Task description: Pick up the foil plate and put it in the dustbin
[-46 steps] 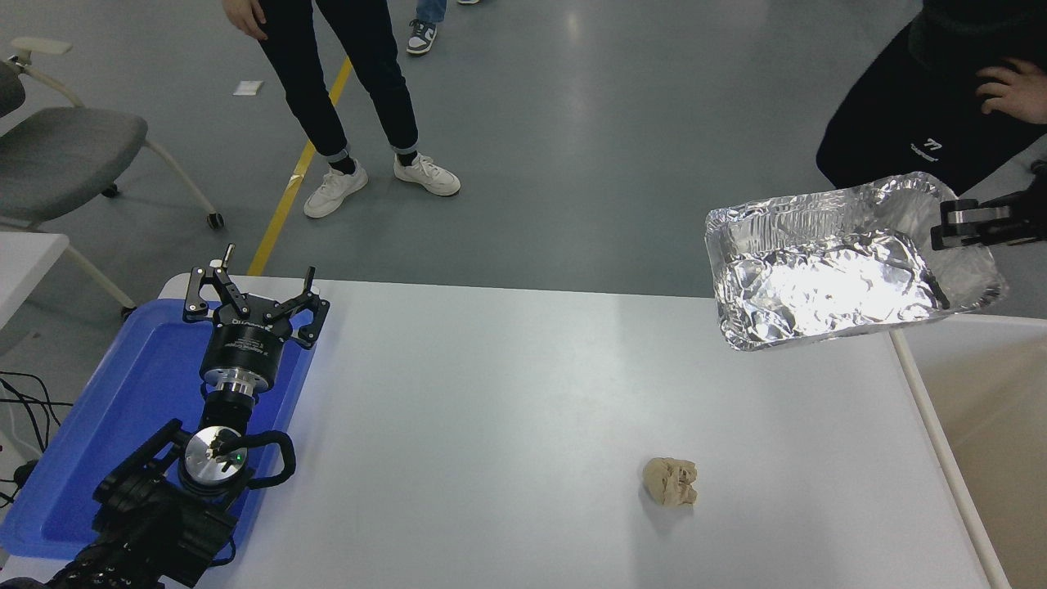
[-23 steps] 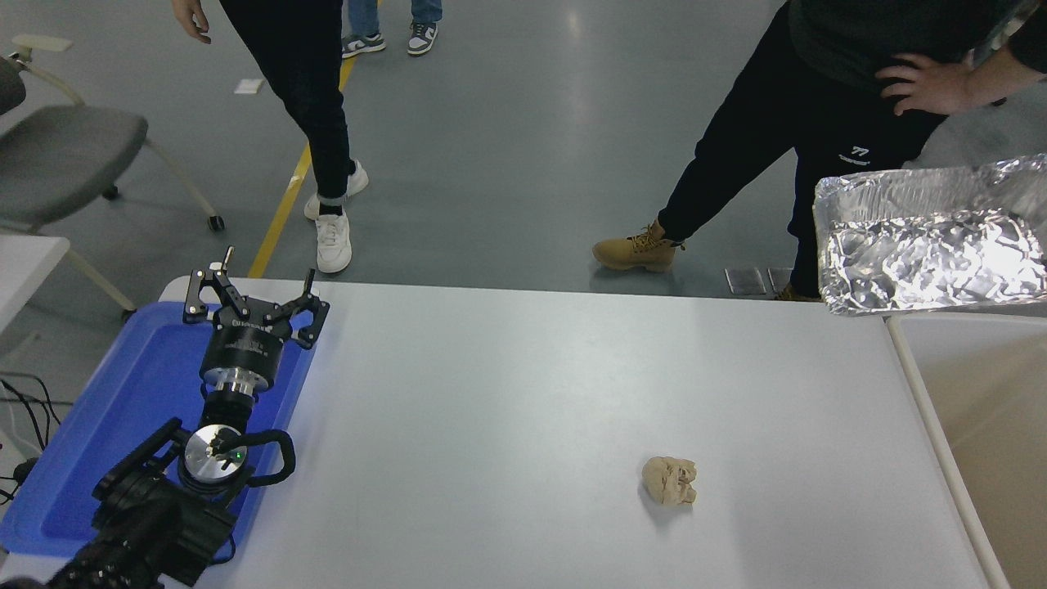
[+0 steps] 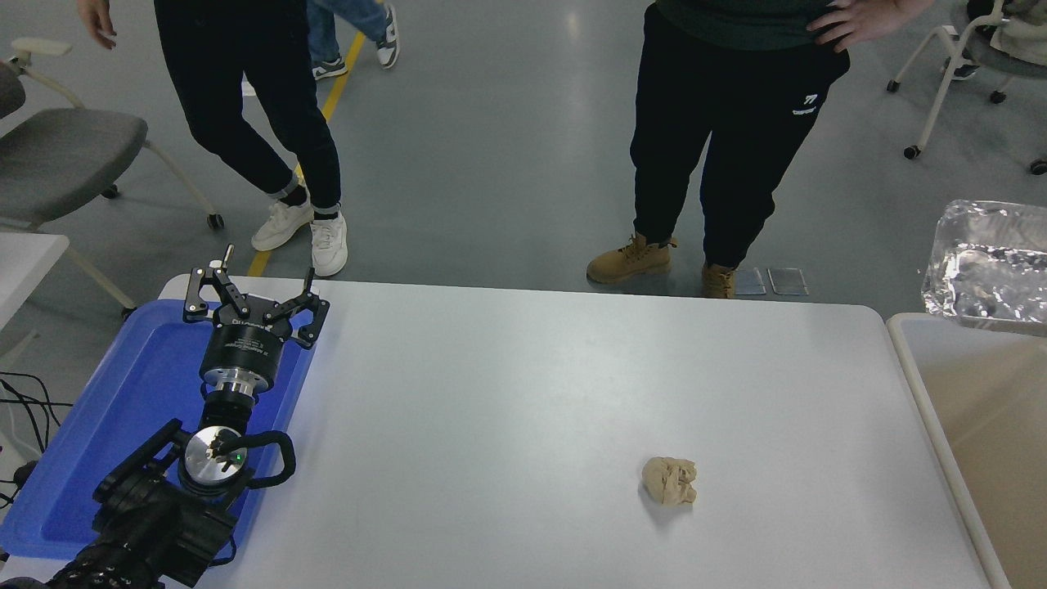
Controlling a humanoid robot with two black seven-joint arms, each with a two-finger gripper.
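The foil plate (image 3: 990,266) hangs in the air at the right edge of the head view, above the far end of the dustbin (image 3: 924,401), cut off by the picture's border so that only its left part shows. Its crinkled silver walls catch the light, and its open side faces toward the camera. The right gripper lies outside the picture, so what holds the plate cannot be told.

The dustbin stands against the right side of the white table (image 3: 523,384), its white rim running along the table's edge and its beige inside open below the plate.

The left gripper (image 3: 253,304) is parked at the lower left over the flat blue tray (image 3: 123,393), its black fingers spread wide with nothing between them.

A small tan wad of crumpled paper (image 3: 670,480) lies alone on the table's near right part, well apart from both the bin and the tray.

At the table's far side two people stand on the grey floor, one in tan boots (image 3: 630,258) near the middle, one in white sneakers (image 3: 315,233) to the left. A grey chair (image 3: 65,155) stands at the far left.
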